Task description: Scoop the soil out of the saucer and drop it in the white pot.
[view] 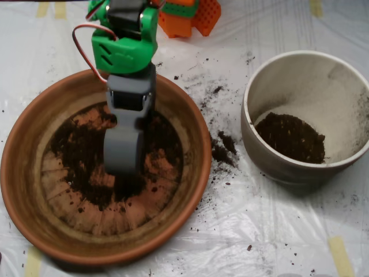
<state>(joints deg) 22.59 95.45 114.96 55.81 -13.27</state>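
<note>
Terracotta fills the left of my overhead view: the saucer [23,173], wide and shallow, sits on the clear plastic sheet [242,231] that covers the table. My grey scoop [123,164] hangs down into the middle of it from the green arm [124,49], with a red wire [81,49] looping off the arm's left side. The scoop's rounded shell faces the camera, and its lower end hangs a little above the soil [86,156] on the saucer's base. From above I see the two halves as one smooth curved shape, though they are open, with the gap between them hidden. I cannot tell what, if anything, is inside, as the shell hides it.

The soil lies in a thin, broken layer over the centre of the saucer, thicker to the left and below the scoop, with bare orange patches and radial lines showing through toward the lower edge.

To the right, well apart from the saucer, stands the white pot [346,75]. A dark mound of soil rests in its lower part, against the dusty pale inside wall.

Between saucer and pot, spilled crumbs [222,150] lie scattered on the plastic, with a few clumps just beside the saucer's right rim. An orange plastic part [193,17] sits at the top edge, behind the arm
</note>
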